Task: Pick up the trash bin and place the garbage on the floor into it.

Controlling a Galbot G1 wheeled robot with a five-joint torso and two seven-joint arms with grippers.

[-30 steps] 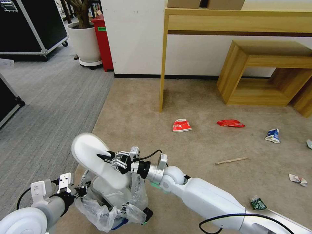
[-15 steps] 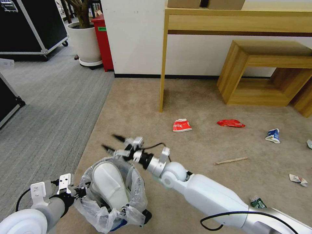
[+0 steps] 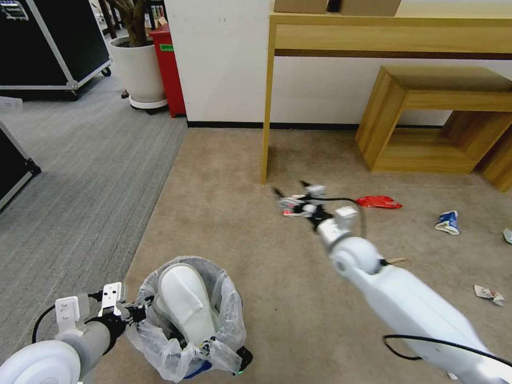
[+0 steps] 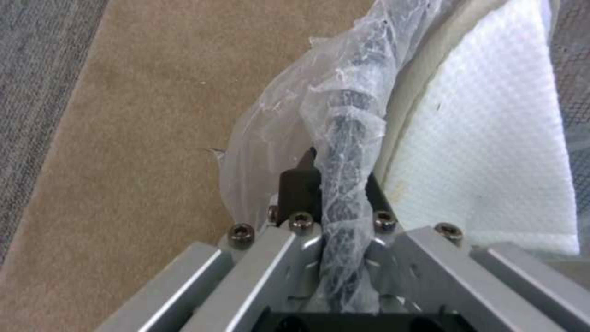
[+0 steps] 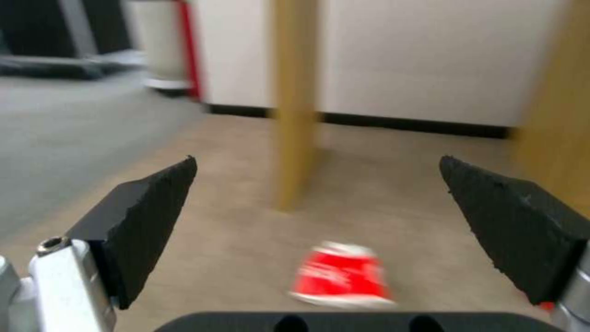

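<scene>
On our left, the left gripper (image 3: 140, 313) is clenched on the rim of the bin (image 3: 188, 356), which it holds low over the tan carpet (image 3: 224, 213). In the left wrist view its fingers (image 4: 299, 186) pinch the bagged rim, with a white slipper (image 4: 486, 152) just inside. From the head we see the slipper (image 3: 185, 301) standing upright in the bin, its toe end up.

Further right, our right gripper (image 3: 292, 191) reaches forward over the carpet, jaws spread wide and holding nothing. It hangs over the red cup (image 3: 289, 212); through the right wrist view the cup (image 5: 342, 276) lies on the floor between and beyond the fingers (image 5: 144, 216), near the table leg (image 5: 296, 106).

Past it lie a red wrapper (image 3: 378, 202), a wooden stick (image 3: 394, 260) partly hidden by the arm, a blue carton (image 3: 447, 222) and crumpled paper (image 3: 488, 294), all well apart on the carpet.
</scene>
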